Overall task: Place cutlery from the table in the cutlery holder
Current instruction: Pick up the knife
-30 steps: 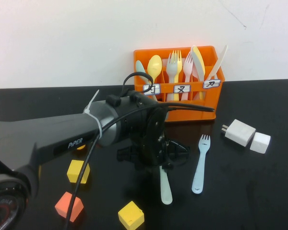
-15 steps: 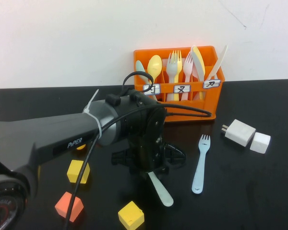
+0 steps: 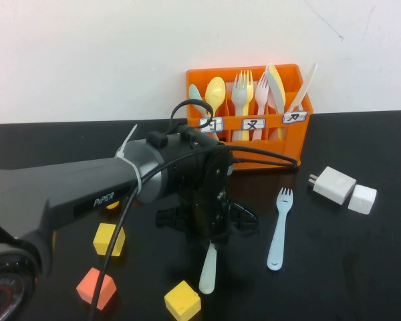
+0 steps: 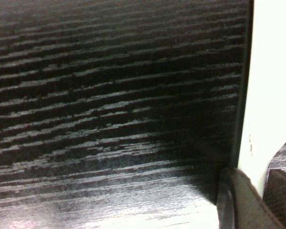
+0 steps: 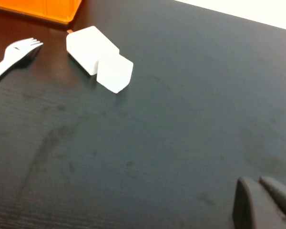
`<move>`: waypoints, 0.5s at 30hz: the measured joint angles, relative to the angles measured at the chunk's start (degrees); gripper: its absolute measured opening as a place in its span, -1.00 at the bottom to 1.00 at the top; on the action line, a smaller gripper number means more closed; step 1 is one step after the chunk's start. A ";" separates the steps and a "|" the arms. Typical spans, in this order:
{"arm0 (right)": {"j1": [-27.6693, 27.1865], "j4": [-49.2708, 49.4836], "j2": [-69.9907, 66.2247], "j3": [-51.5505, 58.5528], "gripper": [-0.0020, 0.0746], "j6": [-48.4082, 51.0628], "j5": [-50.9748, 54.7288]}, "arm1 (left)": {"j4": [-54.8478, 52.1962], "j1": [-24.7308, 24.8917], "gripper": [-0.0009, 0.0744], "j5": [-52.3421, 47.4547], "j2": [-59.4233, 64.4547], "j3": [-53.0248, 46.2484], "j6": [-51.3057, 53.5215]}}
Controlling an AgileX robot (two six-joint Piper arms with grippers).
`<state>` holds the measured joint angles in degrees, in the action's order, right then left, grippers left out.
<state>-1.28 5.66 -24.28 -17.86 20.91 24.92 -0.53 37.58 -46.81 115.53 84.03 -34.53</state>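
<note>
Gripping the pale mint-green plastic knife [image 3: 208, 275] near one end, the left gripper [image 3: 210, 231] sits low over the flat matte black tabletop [image 3: 361, 267], in front of the orange plastic crate-like cutlery holder [image 3: 267, 150]; the knife's free end hangs out below the claw towards the camera, close to a yellow block [image 3: 182, 300], and whether it touches the surface cannot be told. In the left wrist view the pale blade [image 4: 271, 86] runs right alongside the finger pads [image 4: 238, 200], which fits a clenched grasp on it. The light blue plastic fork [image 3: 279, 228] lies flat on the table just beside that arm, tines pointing towards the holder, untouched. The right gripper [image 5: 266, 200] is parked well off to the side, its fingers pressed together and empty, with a white charger block [image 5: 92, 53] and a small white cube [image 5: 114, 72] lying between it and the fork. The holder at the back already stands full of other pieces across its three labelled compartments. By my reading the task is barely begun: the knife is seized but not yet carried, and the fork has all its steps left, so both pieces remain to be put away.
</note>
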 joint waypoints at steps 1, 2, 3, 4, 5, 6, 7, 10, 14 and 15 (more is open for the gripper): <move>0.00 0.00 0.00 0.00 -0.95 0.00 0.00 | 0.00 0.00 -0.77 0.00 0.00 0.00 0.00; 0.00 0.06 0.00 0.00 -0.95 0.00 0.00 | 0.00 0.00 -0.77 0.00 0.00 0.00 0.00; 0.00 0.06 0.00 0.00 -0.95 0.00 0.00 | 0.00 0.00 -0.77 0.00 -0.10 0.00 0.00; 0.00 0.06 0.00 0.00 -0.95 0.00 0.00 | 0.00 0.00 -0.77 0.00 -0.10 0.00 0.00; 0.00 0.06 0.00 0.00 -0.95 0.00 0.00 | 0.04 0.00 -0.77 0.00 -0.10 0.00 0.00; 0.00 0.13 0.00 0.00 -0.95 0.00 0.00 | 0.04 0.00 -0.77 0.00 -0.21 0.00 -0.10; 0.00 0.13 0.00 0.00 -0.95 0.00 0.00 | 0.17 0.00 -0.78 0.00 -0.45 0.00 -0.10; 0.00 0.13 0.00 0.00 -0.95 0.00 0.00 | 0.53 0.00 -0.89 0.00 -1.98 0.00 -0.10; 0.00 0.30 0.00 0.00 -0.95 0.00 0.00 | 0.53 0.00 -0.96 0.00 -5.51 0.00 -0.43; 0.00 0.27 0.00 0.00 -0.95 0.00 0.00 | 0.15 0.00 -0.96 0.00 -6.35 0.00 -0.48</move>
<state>-1.28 5.92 -24.28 -17.86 20.91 24.92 -0.38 37.58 -46.81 109.18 84.03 -35.01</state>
